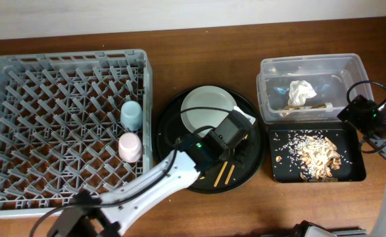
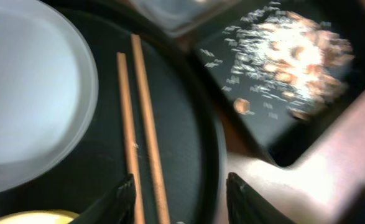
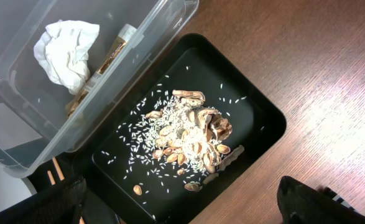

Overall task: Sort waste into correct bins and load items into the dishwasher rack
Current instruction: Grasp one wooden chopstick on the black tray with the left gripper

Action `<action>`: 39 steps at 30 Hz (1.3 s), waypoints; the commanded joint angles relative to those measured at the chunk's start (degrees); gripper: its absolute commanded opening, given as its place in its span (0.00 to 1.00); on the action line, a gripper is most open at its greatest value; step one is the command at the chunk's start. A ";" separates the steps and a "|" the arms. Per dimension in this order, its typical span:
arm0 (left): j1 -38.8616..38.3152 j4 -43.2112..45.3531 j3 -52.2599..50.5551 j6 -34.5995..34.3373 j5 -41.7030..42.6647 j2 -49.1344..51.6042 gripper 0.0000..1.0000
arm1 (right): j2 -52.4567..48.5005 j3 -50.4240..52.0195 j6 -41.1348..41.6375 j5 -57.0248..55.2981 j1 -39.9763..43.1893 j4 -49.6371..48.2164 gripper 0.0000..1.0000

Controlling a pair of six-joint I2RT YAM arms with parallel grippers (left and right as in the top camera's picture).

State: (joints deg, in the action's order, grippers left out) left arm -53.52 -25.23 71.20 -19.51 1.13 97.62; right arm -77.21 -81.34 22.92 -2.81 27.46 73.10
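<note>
The grey dishwasher rack [image 1: 61, 131] holds the light-blue cup [image 1: 131, 114] and the pink cup [image 1: 129, 146]. The pale plate [image 1: 208, 108] and the wooden chopsticks [image 1: 224, 173] lie on the round black tray [image 1: 252, 164]. My left gripper [image 1: 229, 141] is open just above that tray. In the left wrist view its jaws [image 2: 181, 193] straddle the chopsticks [image 2: 138, 124], with the plate [image 2: 27, 93] to the left and a sliver of the yellow bowl [image 2: 33, 218]. The clear tub [image 1: 308, 62] holds the tissue [image 1: 301, 92] and a wrapper [image 3: 110, 53]. Food scraps [image 1: 317, 155] lie in the black tray [image 1: 350, 164]. My right gripper [image 1: 365, 122] is open and empty above it.
The right wrist view shows the tissue [image 3: 67, 46] in the tub [image 3: 157, 25] and the scraps [image 3: 194, 134] with rice grains in the black tray [image 3: 250, 118]. Bare wooden table [image 3: 306, 74] lies to the right. The tub and black tray stand close together beside the round tray.
</note>
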 commanded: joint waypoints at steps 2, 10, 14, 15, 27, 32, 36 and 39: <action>-0.28 -0.20 -0.11 2.05 -5.60 6.32 0.30 | -0.11 -0.68 0.04 -0.70 0.35 0.00 0.99; -0.28 0.96 -0.11 2.01 -7.54 12.81 0.27 | -0.11 -0.68 0.04 -0.70 0.35 0.00 0.99; -0.33 0.76 -0.13 2.01 -7.13 13.27 0.24 | -0.11 -0.68 0.04 -0.70 0.35 0.00 0.99; -0.33 0.76 -0.13 1.99 -6.58 13.38 0.22 | -0.11 -0.68 0.07 -0.70 0.35 0.00 0.99; -1.55 1.44 -0.13 2.01 -5.46 18.21 0.18 | -0.11 -0.68 0.04 -0.70 0.35 0.00 0.99; -1.55 1.44 -0.13 2.01 -8.17 18.18 0.04 | -0.11 -0.68 0.04 -0.70 0.35 0.00 0.99; -1.55 1.44 -0.11 2.03 -9.79 18.18 0.04 | -0.11 -0.68 0.04 -0.70 0.35 0.00 0.99; -1.55 1.38 0.48 2.03 -9.79 18.01 0.00 | -0.11 -0.68 0.04 -0.70 0.35 0.00 0.99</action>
State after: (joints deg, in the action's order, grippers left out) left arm -55.18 -23.53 71.24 -17.74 -6.52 114.17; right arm -77.21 -81.34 22.92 -2.81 27.46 73.08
